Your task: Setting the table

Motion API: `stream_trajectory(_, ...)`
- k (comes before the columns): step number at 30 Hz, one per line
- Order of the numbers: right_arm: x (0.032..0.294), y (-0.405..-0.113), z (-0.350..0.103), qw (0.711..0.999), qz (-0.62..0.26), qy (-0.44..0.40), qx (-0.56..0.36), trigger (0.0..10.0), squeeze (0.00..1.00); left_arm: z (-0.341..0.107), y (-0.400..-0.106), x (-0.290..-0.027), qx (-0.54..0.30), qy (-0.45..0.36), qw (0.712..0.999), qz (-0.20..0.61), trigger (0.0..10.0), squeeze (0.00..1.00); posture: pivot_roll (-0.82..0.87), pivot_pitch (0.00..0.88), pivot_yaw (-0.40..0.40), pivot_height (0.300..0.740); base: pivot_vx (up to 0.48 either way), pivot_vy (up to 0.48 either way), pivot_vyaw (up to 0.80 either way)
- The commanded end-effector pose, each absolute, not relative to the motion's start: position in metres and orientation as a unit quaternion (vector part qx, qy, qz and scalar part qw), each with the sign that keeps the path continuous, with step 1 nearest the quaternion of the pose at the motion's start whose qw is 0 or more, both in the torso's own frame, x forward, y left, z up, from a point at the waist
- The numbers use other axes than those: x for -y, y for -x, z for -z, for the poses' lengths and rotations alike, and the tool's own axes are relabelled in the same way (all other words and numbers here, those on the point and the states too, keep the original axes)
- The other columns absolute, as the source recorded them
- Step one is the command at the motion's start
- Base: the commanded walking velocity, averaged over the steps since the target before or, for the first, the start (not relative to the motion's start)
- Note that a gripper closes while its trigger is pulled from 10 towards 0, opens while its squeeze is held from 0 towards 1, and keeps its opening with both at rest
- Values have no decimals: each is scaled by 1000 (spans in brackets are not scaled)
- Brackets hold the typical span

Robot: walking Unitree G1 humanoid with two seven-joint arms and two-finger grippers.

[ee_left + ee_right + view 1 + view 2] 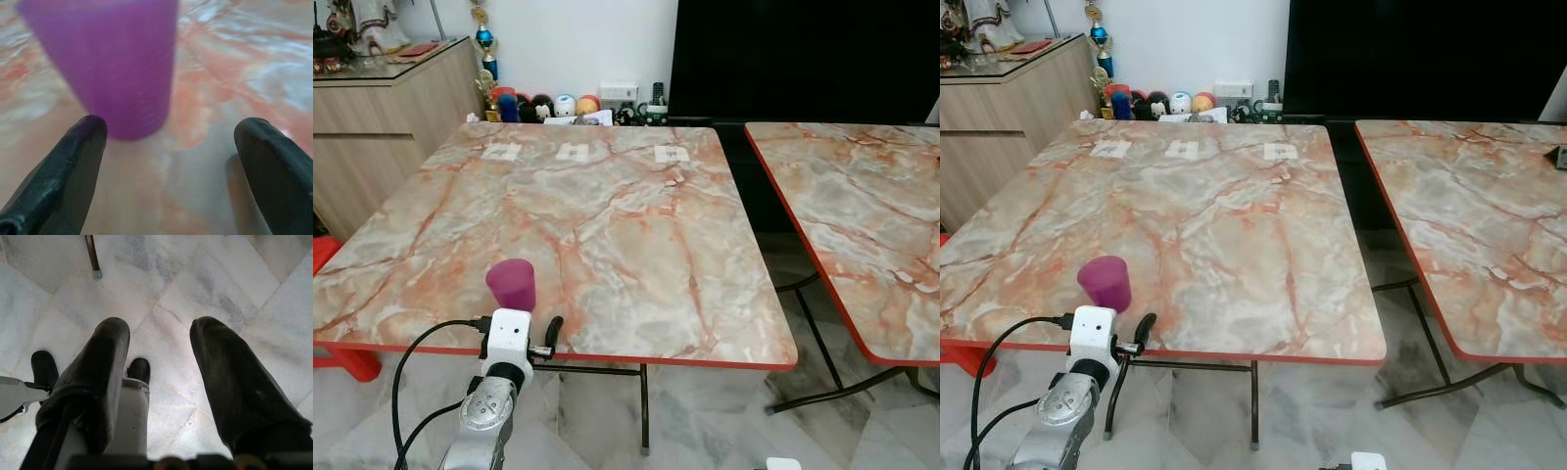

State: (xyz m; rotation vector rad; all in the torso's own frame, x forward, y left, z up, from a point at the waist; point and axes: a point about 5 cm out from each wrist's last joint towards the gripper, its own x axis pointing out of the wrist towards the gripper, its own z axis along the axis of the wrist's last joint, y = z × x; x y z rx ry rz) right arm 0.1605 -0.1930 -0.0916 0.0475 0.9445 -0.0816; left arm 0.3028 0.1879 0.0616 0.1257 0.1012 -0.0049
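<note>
The marble-patterned table (607, 225) takes up the centre and left of my head views, its red-edged near rim running along the lower part of the frame; a second table (862, 225) of the same pattern stands at the right, apart from it. At the far edge, in the upper middle, lie three small white cards (574, 152).

The purple cup (512, 284) stands upright in the lower left of the frame, on the tabletop close to the near rim. It looks like thin, smooth plastic: light, stiff enough for a gentle squeeze, but I judge it easy to tip or slide on this glossy top. Since it tapers, I would take it low on the wall, near the narrower base resting on the table.

My left gripper (171, 142) is spread open just short of the cup, holding nothing; one finger tip sits near the cup's base. My right gripper (159, 377) hangs idle over the floor tiles (244, 274), fingers apart and empty.
</note>
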Motion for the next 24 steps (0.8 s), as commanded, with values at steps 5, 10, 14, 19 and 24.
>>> stream_trajectory(5,193,-159,93,887,42,-23,-460,10000,0,-62,-306,-192,-49,-49,997,-18,10000,0,80,0,-25,740,0,0,0)
stream_trajectory(10,193,-159,93,887,41,-23,-459,10000,0,-64,-311,-187,-46,-39,998,-20,10000,0,80,0,-25,740,0,0,0)
stream_trajectory(14,193,-159,92,887,42,-23,-459,10000,0,-65,-316,-183,-45,-37,998,-21,10000,0,76,0,-26,740,0,0,0)
stream_trajectory(19,194,-159,93,887,43,-22,-459,10000,0,-67,-320,-182,-41,-36,998,-30,10000,0,67,0,-25,740,0,0,0)
stream_trajectory(24,194,-159,93,887,44,-22,-460,10000,0,-65,-320,-185,-44,-41,997,-46,10000,0,65,0,-25,740,0,0,0)
